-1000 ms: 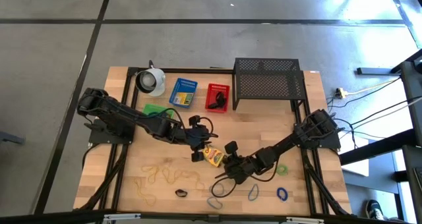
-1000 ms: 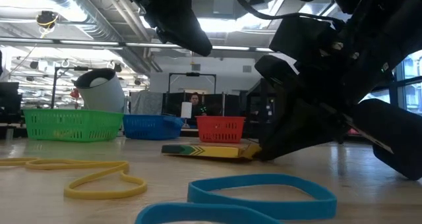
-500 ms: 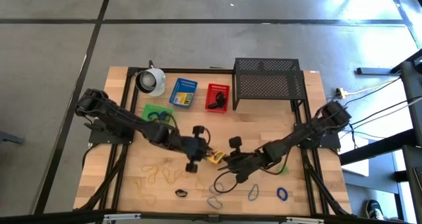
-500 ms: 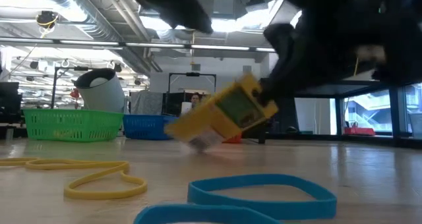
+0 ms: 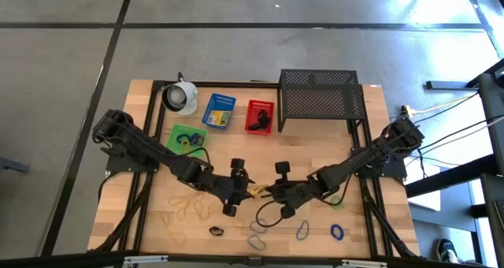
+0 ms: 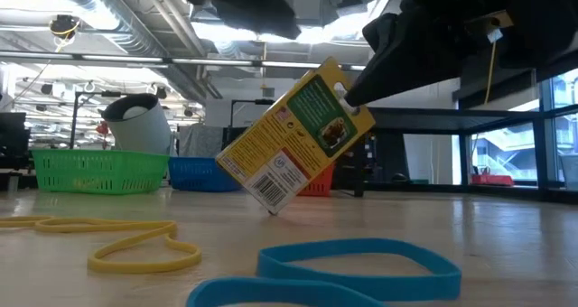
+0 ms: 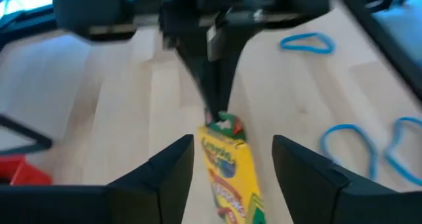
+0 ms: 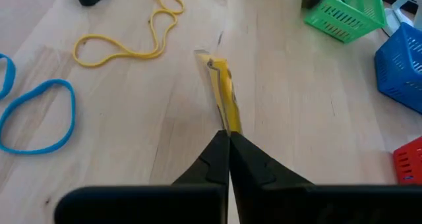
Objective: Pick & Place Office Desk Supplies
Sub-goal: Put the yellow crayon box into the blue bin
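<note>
A yellow crayon box stands tilted over the table's middle near part, with my right gripper shut on its upper end. In the high view the box shows as a yellow sliver between both grippers. My left gripper is open, with one finger on each side of the box and neither touching it. Rubber bands lie flat around: yellow, blue. My right gripper pinches the crayon box's upper end with the green tab between its two shut fingers. The fingers slant down from the table's right side. The box hangs tilted below them, its lower corner close to the table; whether it touches I cannot tell.
Green, blue and red baskets stand at the far side, beside a white cup and a black mesh rack. Loose bands and a dark clip lie along the near edge.
My right gripper has risen with the crayon box's one end. The box, which lay flat on the table, now stands steeply tilted. My left gripper has moved toward the near edge and the box, so that its fingers stand on either side of it.
</note>
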### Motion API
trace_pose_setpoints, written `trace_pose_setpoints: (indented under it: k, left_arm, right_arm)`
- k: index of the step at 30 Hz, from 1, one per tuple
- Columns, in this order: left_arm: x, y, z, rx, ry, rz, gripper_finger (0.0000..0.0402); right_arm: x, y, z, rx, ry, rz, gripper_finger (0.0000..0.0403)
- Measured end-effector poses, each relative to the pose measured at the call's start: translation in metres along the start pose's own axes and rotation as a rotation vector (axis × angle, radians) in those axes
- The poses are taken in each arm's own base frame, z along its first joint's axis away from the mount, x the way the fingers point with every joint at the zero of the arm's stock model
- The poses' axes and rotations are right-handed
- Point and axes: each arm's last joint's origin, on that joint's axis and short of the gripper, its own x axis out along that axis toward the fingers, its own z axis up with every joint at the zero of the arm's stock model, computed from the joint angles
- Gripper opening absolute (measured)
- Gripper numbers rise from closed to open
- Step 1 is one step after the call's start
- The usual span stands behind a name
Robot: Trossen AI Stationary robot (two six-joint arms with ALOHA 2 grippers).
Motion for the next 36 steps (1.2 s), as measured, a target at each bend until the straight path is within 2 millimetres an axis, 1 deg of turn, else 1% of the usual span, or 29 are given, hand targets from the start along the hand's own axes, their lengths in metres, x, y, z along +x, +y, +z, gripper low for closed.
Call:
trace_pose_setpoints:
  k: [5, 9, 12, 16, 25, 31, 36]
  left_arm:
    - [0.016, -0.002, -0.009, -0.042, 0.029, 0.077, 0.0203]
    - [0.021, -0.003, -0.013, -0.105, 0.038, 0.122, 0.0204]
    - [0.022, -0.003, -0.014, -0.168, 0.041, 0.132, 0.0205]
    - [0.022, -0.004, -0.014, -0.243, 0.046, 0.097, 0.0204]
    - [0.019, -0.013, -0.016, -0.221, 0.057, 0.067, 0.0205]
    - [0.04, -0.013, -0.032, -0.205, 0.121, 0.129, 0.0206]
    - [0.054, -0.015, -0.042, -0.207, 0.153, 0.121, 0.0199]
  right_arm:
    - [0.002, -0.004, 0.001, 0.052, -0.004, -0.009, 0.0005]
    - [0.002, -0.006, 0.001, 0.062, -0.003, -0.012, 0.0005]
    - [0.002, -0.006, 0.001, 0.062, -0.003, -0.01, 0.0005]
    - [0.002, -0.006, 0.002, 0.063, -0.004, -0.008, 0.0005]
    - [0.002, -0.006, 0.002, 0.089, -0.004, -0.008, 0.0005]
    - [0.002, -0.006, 0.002, 0.089, -0.005, -0.007, 0.0005]
    - [0.002, -0.006, 0.002, 0.089, -0.005, -0.005, 0.0005]
